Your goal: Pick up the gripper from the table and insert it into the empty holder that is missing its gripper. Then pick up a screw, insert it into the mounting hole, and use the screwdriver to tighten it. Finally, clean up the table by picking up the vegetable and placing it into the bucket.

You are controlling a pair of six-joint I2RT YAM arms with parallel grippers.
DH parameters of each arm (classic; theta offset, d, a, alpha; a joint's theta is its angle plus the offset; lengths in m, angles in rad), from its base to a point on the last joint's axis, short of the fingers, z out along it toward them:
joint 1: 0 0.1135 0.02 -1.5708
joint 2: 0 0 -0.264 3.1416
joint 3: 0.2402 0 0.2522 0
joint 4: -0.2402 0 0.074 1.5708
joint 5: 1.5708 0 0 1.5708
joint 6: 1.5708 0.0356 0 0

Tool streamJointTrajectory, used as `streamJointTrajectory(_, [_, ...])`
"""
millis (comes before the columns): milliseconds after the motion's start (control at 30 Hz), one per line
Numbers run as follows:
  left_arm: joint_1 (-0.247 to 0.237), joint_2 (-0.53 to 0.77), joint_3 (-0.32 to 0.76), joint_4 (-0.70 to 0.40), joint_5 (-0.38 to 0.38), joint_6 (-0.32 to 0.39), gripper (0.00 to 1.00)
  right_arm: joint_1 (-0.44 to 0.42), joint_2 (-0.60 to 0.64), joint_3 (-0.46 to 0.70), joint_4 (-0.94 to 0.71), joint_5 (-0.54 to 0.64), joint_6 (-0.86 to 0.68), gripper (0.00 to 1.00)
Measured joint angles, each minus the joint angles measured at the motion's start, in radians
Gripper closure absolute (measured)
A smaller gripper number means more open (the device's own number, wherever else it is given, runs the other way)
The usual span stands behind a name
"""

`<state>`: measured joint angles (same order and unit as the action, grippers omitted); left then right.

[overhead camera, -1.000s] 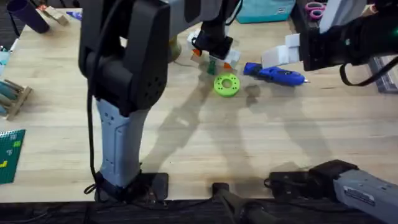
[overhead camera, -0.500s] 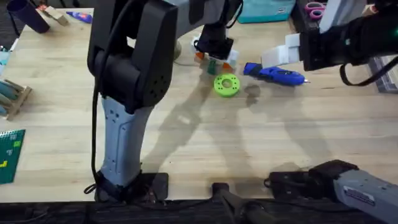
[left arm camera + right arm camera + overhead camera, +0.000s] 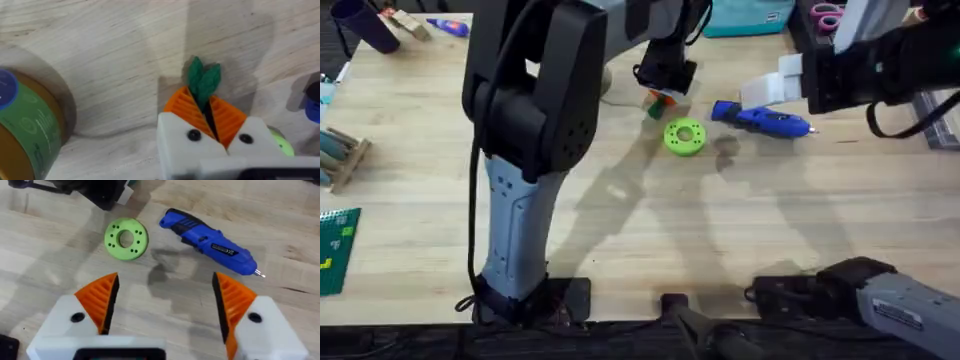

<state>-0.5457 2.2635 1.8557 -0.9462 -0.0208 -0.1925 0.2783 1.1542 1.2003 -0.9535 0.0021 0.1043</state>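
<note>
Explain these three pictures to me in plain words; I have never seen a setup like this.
Two robot arms work at a wooden table. One picture looks down from above; the other two come from a camera on each wrist. The left gripper is shut on a small dark green toy vegetable, pinched between its orange pads. The right gripper hangs open above the table, holding nothing. On the table lie a blue screwdriver and, beside it, a bright green ring. A round tub stands near the left gripper.

A bright green ring (image 3: 684, 137) lies beside a blue screwdriver.
</note>
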Motion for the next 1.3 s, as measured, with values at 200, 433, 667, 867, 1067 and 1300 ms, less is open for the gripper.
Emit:
streamJointTrajectory(200, [0.0, 0.0, 0.008, -0.028, 0.0, 0.0, 0.996, 0.0, 0.0, 0.0, 0.0, 0.0, 0.0, 0.005])
streamJointTrajectory(433, [0.004, -0.022, 0.064, -0.127, -0.027, 0.001, 0.996, 0.0, 0.0, 0.0, 0.0, 0.0, 0.0, 0.005])
streamJointTrajectory(667, [0.068, -0.219, 0.107, -0.203, -0.03, 0.005, 0.997, 0.0, 0.0, 0.0, 0.0, 0.0, 0.0, 0.005])
streamJointTrajectory(867, [0.185, -0.381, 0.124, -0.28, -0.043, 0.039, 0.997, 0.0, 0.0, 0.0, 0.0, 0.0, 0.0, 0.005])
streamJointTrajectory(1067, [0.289, -0.398, 0.126, -0.336, -0.051, 0.088, 0.997, 0.0, 0.0, 0.0, 0.0, 0.0, 0.0, 0.005])
streamJointTrajectory(1300, [0.385, -0.363, 0.126, -0.27, -0.052, 0.136, 0.997, 0.0, 0.0, 0.0, 0.0, 0.0, 0.0, 0.005])
